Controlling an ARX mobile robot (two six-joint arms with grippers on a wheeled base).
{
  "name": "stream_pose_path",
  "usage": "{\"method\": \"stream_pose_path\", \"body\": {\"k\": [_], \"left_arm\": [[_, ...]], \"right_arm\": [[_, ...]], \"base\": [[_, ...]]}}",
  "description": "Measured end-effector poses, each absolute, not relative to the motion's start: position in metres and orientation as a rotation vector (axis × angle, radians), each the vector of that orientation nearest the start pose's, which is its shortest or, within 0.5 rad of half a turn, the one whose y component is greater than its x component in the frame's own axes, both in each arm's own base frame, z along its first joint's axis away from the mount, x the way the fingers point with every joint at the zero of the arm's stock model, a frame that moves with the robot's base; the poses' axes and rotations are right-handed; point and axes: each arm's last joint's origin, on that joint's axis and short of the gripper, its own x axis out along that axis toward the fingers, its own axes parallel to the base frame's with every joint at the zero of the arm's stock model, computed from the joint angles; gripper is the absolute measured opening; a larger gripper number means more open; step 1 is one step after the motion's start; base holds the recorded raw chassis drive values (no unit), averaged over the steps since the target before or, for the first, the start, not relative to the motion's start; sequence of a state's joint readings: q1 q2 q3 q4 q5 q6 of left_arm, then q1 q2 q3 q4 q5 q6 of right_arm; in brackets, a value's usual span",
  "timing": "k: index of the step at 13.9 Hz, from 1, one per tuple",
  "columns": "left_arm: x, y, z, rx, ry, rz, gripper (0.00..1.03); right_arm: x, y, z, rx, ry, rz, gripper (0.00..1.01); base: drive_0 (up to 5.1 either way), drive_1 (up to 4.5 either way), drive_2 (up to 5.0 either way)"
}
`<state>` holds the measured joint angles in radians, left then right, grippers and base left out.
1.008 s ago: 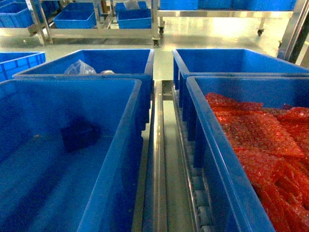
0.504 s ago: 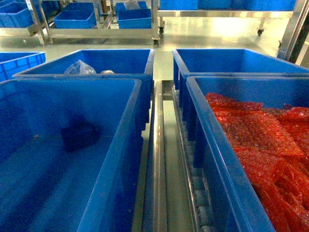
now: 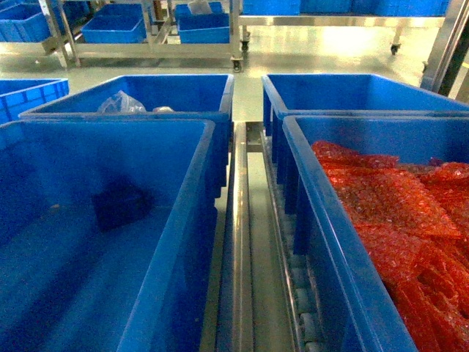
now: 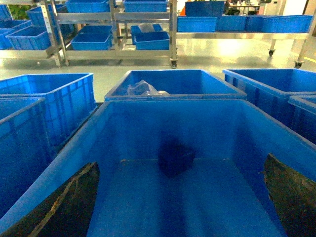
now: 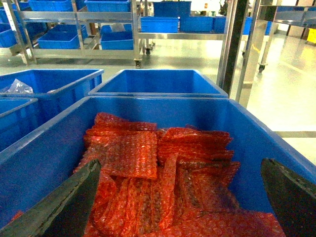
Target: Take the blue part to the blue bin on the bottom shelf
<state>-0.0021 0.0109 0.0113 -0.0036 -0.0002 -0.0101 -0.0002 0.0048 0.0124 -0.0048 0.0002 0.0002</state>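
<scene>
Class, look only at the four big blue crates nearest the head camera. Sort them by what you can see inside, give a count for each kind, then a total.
Holding the blue part: 1, the blue bin
Holding red plastic bags: 1
Holding a clear plastic bag: 1
Nothing visible inside: 1
Total: 4 crates

I see the blue part (image 3: 121, 206), a small dark-blue boxy block, lying on the floor of the blue bin (image 3: 196, 220), close to the bin's far wall and slightly skewed. The bin is a large open-top bright-blue crate. From the left wrist, the part (image 4: 175, 156) sits mid-width against that wall.
</scene>
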Motion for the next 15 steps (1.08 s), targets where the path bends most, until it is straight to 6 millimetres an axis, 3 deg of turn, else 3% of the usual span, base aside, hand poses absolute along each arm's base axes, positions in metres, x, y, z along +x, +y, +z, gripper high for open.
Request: {"method": "stream_pose_path", "body": {"k": [15], "left_arm": [[0.0977,-0.0002,0.1662,-0.01,0.003,-0.002,0.98]], "right_arm": [[0.0972,0.0,0.1669,0.0,-0.003,0.0,0.98]], "base": [[0.0,0.0,0.0]]}}
